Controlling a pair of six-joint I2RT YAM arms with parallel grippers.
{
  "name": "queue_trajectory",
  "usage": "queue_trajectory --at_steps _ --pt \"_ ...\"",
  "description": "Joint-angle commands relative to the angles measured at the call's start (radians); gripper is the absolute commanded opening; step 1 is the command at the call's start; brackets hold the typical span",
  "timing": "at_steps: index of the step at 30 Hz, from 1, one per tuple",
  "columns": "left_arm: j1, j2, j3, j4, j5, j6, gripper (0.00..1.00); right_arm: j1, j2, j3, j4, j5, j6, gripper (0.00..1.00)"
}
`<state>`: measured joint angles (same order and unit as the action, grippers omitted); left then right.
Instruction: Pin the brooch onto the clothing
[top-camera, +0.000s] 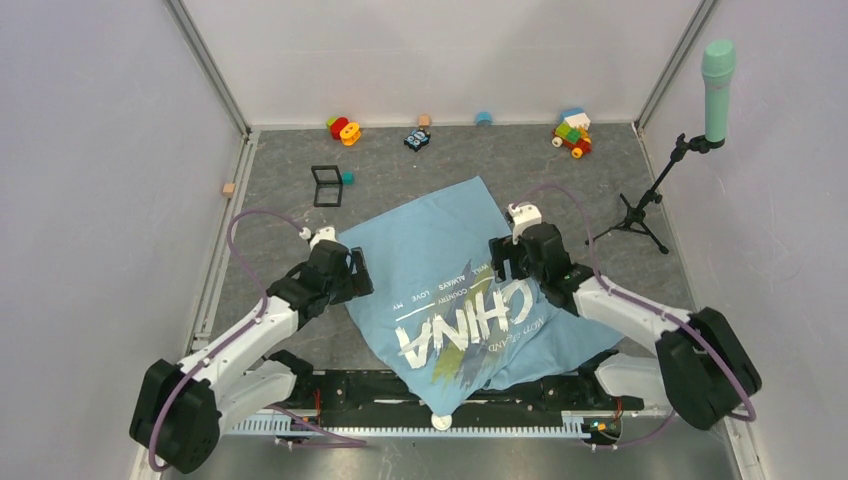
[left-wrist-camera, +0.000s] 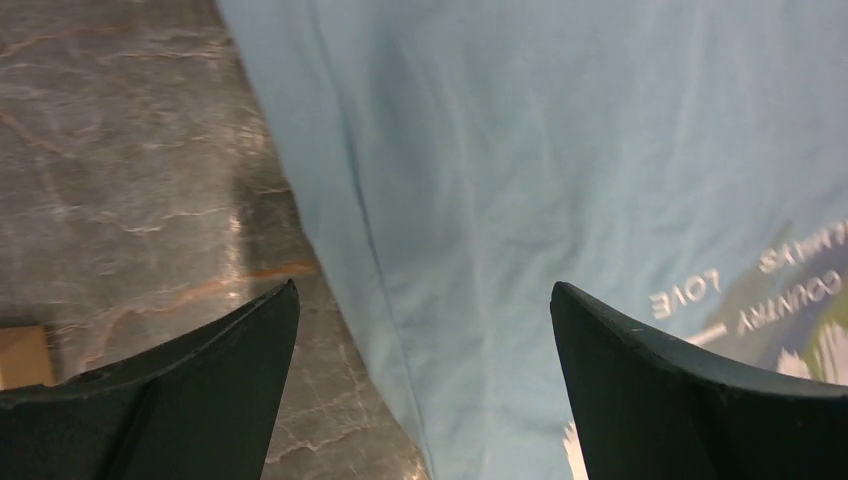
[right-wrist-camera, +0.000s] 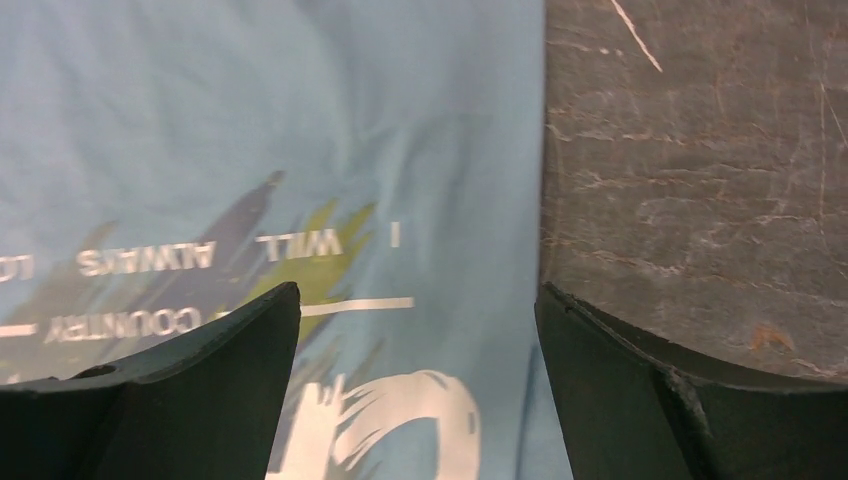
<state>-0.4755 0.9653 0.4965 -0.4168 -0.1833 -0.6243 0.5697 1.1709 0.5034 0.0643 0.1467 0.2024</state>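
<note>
Below left end effector (left-wrist-camera: 422, 288) and right end effector (right-wrist-camera: 418, 289), both wide, empty: T-shirt (top-camera: 440, 250) edges. Risk: fabric bunching on closure; brooch unseen.

The T-shirt (top-camera: 440, 270) lies in the middle of the tabletop (top-camera: 290, 180), with the left end effector (top-camera: 355, 272) over its left edge and the right end effector (top-camera: 497, 262) over its right edge. A square frame (top-camera: 327, 186) sits far-left of it, toy blocks (top-camera: 344, 129) lie along the far wall, and a microphone stand (top-camera: 640, 205) stands to the right.
</note>
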Motion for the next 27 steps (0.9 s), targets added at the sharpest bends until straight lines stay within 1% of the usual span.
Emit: queue_trajectory --at_steps 1,4,9,15,19,22,25,27 --pt "0.021 0.032 -0.02 0.06 -0.187 -0.073 1.0 -0.09 0.1 0.074 0.046 -0.054 -0.074 0.91" --pt "0.035 0.08 -0.025 0.073 -0.18 -0.082 1.0 -0.154 0.189 0.112 0.076 -0.123 -0.081 0.88" --pt "0.059 0.142 -0.028 0.111 -0.186 -0.071 0.99 -0.212 0.322 0.184 0.122 -0.202 -0.102 0.83" --pt "0.082 0.232 0.002 0.186 -0.127 -0.082 0.82 -0.257 0.466 0.27 0.122 -0.29 -0.111 0.7" --pt "0.088 0.34 0.045 0.211 -0.09 -0.085 0.8 -0.263 0.525 0.305 0.133 -0.33 -0.108 0.63" --pt "0.093 0.393 0.066 0.219 -0.092 -0.084 0.79 -0.265 0.567 0.34 0.138 -0.364 -0.105 0.58" --pt "0.103 0.425 0.067 0.242 -0.094 -0.084 0.73 -0.265 0.613 0.374 0.147 -0.4 -0.095 0.49" --pt "0.112 0.451 0.063 0.264 -0.078 -0.079 0.66 -0.264 0.644 0.395 0.149 -0.418 -0.087 0.35"
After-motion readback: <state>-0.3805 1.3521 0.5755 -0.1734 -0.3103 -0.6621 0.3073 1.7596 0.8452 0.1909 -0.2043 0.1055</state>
